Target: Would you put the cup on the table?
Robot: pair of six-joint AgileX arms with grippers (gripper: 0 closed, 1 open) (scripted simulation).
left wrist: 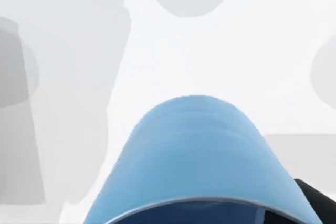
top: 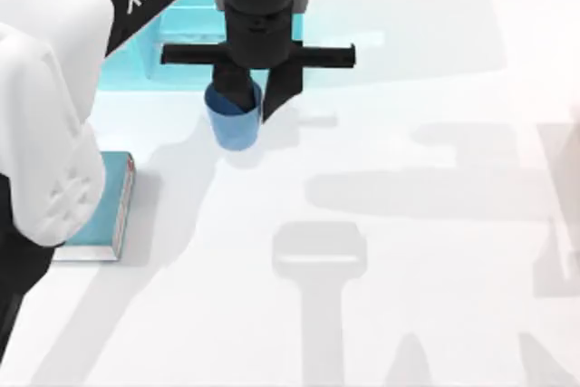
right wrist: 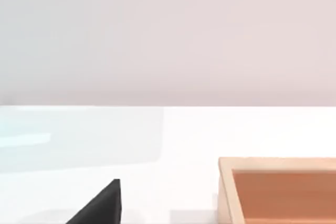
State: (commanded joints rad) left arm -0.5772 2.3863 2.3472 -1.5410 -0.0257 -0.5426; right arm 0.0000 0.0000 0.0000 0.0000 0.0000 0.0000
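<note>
Smooth blue plastic on the cup [top: 235, 121], faintly sheened, darker inside the rim. Glossy white on the table [top: 417, 251], holding soft shadows. Matt black on the left gripper [top: 256, 95] fingers. Pale wood, plain and unvarnished-looking, on the tray [right wrist: 278, 190]. Teal cover on the book [top: 101, 208].

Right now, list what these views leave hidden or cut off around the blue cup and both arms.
- Small blue plastic cup: top view, the left end effector covers its rim; whether its base touches the glossy white table cannot be told.
- Teal book: top view, the left arm's white shell overlaps it.
- Wooden box: right wrist view, cut by the frame edge.
- Right end effector: one dark fingertip visible.
</note>
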